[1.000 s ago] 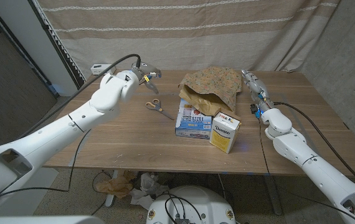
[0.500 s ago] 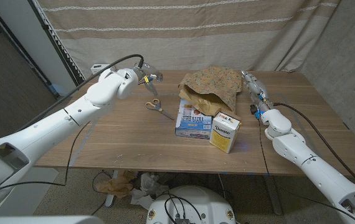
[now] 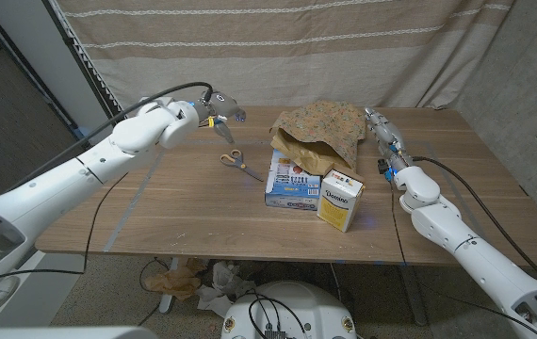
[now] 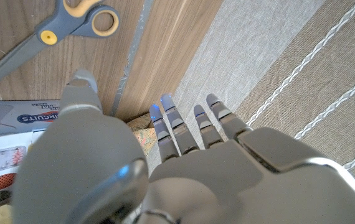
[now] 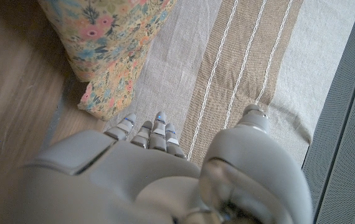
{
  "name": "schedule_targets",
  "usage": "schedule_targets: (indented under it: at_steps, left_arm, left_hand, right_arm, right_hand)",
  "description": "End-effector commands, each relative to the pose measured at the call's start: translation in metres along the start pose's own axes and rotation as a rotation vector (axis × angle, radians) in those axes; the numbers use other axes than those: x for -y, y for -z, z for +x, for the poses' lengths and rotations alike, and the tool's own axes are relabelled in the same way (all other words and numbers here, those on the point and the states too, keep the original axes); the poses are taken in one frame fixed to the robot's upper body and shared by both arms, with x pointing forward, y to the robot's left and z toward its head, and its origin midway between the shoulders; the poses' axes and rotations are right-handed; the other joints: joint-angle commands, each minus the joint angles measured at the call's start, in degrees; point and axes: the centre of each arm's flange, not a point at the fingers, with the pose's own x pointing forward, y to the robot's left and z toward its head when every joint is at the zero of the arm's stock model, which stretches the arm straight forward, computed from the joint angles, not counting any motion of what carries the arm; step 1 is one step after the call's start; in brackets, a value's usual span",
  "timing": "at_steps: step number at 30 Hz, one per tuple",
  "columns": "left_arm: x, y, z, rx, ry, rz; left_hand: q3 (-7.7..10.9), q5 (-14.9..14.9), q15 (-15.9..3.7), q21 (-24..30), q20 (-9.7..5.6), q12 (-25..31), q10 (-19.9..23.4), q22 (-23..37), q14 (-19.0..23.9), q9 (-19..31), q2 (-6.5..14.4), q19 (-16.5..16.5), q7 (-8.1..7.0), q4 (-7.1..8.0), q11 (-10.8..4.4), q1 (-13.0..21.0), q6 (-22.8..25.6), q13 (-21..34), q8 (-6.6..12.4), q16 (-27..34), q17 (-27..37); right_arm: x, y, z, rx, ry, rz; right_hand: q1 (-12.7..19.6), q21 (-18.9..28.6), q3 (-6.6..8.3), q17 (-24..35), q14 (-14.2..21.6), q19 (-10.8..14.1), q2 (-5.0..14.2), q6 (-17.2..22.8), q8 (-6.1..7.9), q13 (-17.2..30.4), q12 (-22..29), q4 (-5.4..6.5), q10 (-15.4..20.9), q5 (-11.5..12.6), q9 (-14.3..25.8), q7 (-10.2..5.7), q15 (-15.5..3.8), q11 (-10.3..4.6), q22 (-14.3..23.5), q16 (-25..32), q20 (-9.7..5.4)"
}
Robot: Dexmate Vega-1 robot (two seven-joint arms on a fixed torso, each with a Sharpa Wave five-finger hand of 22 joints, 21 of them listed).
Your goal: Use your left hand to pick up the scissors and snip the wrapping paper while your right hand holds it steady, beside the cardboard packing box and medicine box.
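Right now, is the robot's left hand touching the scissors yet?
Apart. In the head view the left hand hangs open above the table, with bare wood between it and the scissors, which lie flat nearer the boxes.

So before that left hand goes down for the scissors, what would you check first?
1. Left hand holds nothing, fingers apart: ok.
2. Scissors lie in the open on the table, nothing on top of them: ok.
3. Left hand over the scissors: not ok, it hovers further back and to the left.
4. Right hand holding the wrapping paper: not ok, it sits beside it, apart.
5. Medicine box and cardboard packing box out of the left hand's path: ok.
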Motion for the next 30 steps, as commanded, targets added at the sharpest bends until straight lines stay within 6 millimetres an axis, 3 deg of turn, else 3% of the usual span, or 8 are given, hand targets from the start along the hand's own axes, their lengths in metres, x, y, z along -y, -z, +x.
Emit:
schedule_targets:
  at_steps: [1, 14, 21, 23, 30]
  left_arm:
    - [0.014, 0.004, -0.008, 0.056, -0.039, 0.009]
    - [0.019, 0.009, -0.012, 0.080, 0.027, 0.041]
    - [0.022, 0.005, -0.012, 0.151, 0.037, 0.066]
    - [0.022, 0.005, -0.012, 0.164, 0.032, 0.064]
    - [0.026, 0.008, -0.007, 0.161, 0.036, 0.060]
  left_hand:
    - [-1.20, -0.41, -10.11, 0.01, -2.87, 0.69, 1.67, 0.14, 1.20, 0.52, 0.33, -1.00, 0.13, -0.10, 0.08, 0.16, 1.89, 0.44, 1.20, 0.55, 0.32]
    - [-1.48, -0.79, -10.24, -0.21, -3.23, 0.85, 2.34, 0.18, 1.12, 0.82, 1.03, -1.96, -0.01, -0.06, 0.07, 0.76, 2.36, 0.63, 1.69, 0.33, 0.36]
    - [-1.23, -0.71, -10.18, -0.05, -2.64, 0.11, 1.16, 0.29, -0.05, 1.13, 2.99, -2.30, 0.04, 0.35, 0.10, 1.39, 0.80, 0.63, 1.34, -0.13, 0.38]
    - [-0.99, -0.35, -10.19, -0.11, -2.85, -0.50, -0.02, 0.41, -0.92, 1.39, 4.66, -3.14, 0.01, 0.70, 0.12, 1.86, -0.26, 0.67, 1.13, -0.31, 0.52]
    - [-1.11, -0.08, -10.14, -0.21, -3.14, -0.95, -1.01, 0.48, -1.73, 1.59, 5.47, -4.03, 0.06, 0.93, 0.14, 2.01, -1.65, 0.70, 0.75, -0.45, 0.61]
  right_arm:
    - [-0.002, -0.001, -0.002, -0.004, 0.002, -0.002]
    - [-0.004, -0.002, -0.002, 0.000, -0.001, -0.008]
    - [-0.008, -0.002, -0.001, 0.008, 0.000, -0.009]
    - [-0.009, -0.001, -0.002, 0.006, 0.003, -0.004]
    - [-0.009, -0.001, -0.004, 0.013, 0.015, 0.002]
  right_hand:
    - [-0.28, 0.01, -0.36, 0.17, -0.80, -0.47, -0.07, -0.26, 0.09, 0.06, 0.02, 0.08, -0.55, -0.05, 0.16, 0.05, -0.02, -0.02, 0.21, -0.10, -0.03]
    - [-0.12, -0.02, -0.30, 0.17, -1.18, -0.78, 0.05, -0.37, 0.08, 0.06, -0.09, 0.02, -0.98, -0.06, 0.16, -0.06, 0.08, 0.07, 0.21, -0.15, -0.02]
    - [-0.09, -0.03, -0.30, 0.16, -1.30, -0.93, 0.09, -0.37, 0.10, 0.06, -0.08, 0.01, -1.03, -0.07, 0.16, -0.04, 0.08, 0.16, 0.21, -0.14, -0.02]
    - [-0.08, -0.03, -0.30, 0.16, -1.36, -0.97, 0.09, -0.38, 0.10, 0.06, -0.08, 0.00, -1.06, -0.08, 0.16, -0.04, 0.07, 0.16, 0.20, -0.14, -0.04]
    - [-0.07, 0.00, -0.33, 0.17, -1.40, -1.00, 0.08, -0.39, 0.11, 0.06, -0.08, 0.00, -1.14, -0.10, 0.16, -0.01, 0.05, 0.08, 0.20, -0.10, -0.03]
